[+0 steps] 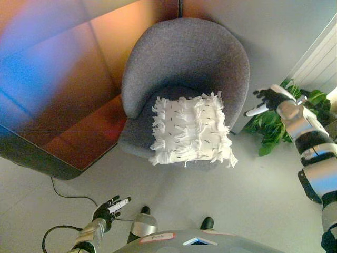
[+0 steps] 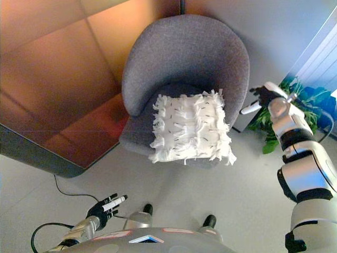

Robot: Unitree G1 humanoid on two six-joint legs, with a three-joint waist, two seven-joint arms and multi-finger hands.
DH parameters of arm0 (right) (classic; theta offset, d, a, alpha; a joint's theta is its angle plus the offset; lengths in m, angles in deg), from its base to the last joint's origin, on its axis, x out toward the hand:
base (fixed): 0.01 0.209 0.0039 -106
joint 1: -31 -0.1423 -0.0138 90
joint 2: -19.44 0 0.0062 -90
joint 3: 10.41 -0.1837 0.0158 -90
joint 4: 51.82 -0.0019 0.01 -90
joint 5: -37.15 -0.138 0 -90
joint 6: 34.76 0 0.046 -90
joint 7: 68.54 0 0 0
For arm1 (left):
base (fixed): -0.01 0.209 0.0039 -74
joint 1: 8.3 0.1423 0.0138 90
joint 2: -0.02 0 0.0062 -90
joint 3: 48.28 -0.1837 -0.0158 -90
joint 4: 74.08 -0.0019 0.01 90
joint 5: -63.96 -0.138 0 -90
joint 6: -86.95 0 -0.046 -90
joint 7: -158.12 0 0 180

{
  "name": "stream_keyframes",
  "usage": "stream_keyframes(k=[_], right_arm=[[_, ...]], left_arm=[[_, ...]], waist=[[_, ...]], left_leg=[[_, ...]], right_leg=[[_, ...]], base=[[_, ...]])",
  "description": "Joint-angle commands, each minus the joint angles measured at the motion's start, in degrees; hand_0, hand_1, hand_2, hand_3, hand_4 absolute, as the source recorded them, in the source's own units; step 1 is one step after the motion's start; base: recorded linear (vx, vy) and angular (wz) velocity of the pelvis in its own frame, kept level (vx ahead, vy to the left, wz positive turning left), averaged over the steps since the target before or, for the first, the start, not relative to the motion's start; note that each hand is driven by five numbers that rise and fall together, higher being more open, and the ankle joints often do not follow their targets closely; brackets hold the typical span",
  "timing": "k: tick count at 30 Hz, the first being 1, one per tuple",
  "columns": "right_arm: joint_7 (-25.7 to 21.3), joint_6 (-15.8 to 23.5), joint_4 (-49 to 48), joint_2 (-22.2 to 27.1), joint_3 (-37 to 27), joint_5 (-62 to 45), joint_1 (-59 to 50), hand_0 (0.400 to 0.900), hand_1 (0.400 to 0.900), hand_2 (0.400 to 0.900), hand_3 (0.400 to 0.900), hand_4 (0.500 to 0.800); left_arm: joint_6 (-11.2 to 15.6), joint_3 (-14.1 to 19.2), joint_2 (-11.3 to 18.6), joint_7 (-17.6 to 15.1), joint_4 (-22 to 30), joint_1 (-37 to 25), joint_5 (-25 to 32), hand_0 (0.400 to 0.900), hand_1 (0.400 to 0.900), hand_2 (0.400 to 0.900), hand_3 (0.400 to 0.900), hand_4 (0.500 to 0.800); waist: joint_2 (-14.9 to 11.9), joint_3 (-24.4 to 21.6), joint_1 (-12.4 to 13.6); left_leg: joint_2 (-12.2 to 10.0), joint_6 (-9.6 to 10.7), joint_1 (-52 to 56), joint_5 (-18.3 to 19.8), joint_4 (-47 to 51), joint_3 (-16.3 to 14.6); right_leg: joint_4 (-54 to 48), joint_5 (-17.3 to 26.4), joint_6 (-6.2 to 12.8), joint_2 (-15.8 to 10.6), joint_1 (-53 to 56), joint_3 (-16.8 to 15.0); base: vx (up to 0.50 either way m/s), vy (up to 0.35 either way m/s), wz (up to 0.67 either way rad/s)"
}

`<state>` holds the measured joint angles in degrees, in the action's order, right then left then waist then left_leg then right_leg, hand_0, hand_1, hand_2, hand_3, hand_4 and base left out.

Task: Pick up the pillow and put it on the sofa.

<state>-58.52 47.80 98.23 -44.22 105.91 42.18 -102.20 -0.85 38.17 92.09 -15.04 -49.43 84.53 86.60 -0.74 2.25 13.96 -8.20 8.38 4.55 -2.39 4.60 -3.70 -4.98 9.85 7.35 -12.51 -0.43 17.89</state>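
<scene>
I see the pillow [image 1: 191, 130], white with shaggy fringes and small dark flecks, lying flat on the seat of the grey armchair [image 1: 184, 63], its front edge hanging slightly over the seat's front rim. My right hand [image 1: 268, 100] hangs in the air at about three o'clock from the pillow, just past the chair's right side and apart from both; its fingers are loosely spread, one white-tipped finger pointing back toward the chair, and it holds nothing. My left hand [image 1: 109, 208] is low, at about seven o'clock from the pillow and well apart from it, above the pale floor [image 1: 253, 195], fingers relaxed and stretched out, empty. A green plant [image 1: 274, 124] stands behind the right hand, at three o'clock from the chair. A dark wooden panel [image 1: 63, 95] fills the nine o'clock side.
</scene>
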Motion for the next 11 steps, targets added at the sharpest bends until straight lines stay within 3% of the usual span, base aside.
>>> stream_keyframes(k=[1, 11], right_arm=[[-0.87, 0.50, -0.98, 1.57, -3.03, -6.11, 2.00, 0.900, 0.900, 0.900, 0.900, 0.800], [-3.47, 4.79, 3.05, -9.04, -13.88, -12.74, 23.62, 0.900, 0.900, 0.900, 0.900, 0.800]], left_arm=[[-0.57, -3.15, 4.68, -0.06, -4.10, -3.86, -2.61, 0.900, 0.900, 0.900, 0.900, 0.800], [-4.79, -2.65, 3.55, -0.62, -7.78, -5.73, -4.13, 0.900, 0.900, 0.900, 0.900, 0.800]], waist=[[-2.11, -1.40, -1.64], [-2.08, -2.09, -5.92]], left_leg=[[-0.69, -0.72, 0.68, 2.41, -0.59, 1.50], [-0.07, -1.64, 2.26, 3.54, 0.12, -1.29]], right_leg=[[0.79, -3.93, 6.02, -5.22, 5.93, -0.90], [0.27, -3.55, 6.42, -4.54, 5.49, -3.76]], base=[[-0.01, -0.005, -0.16], [0.01, 0.008, -0.10]])
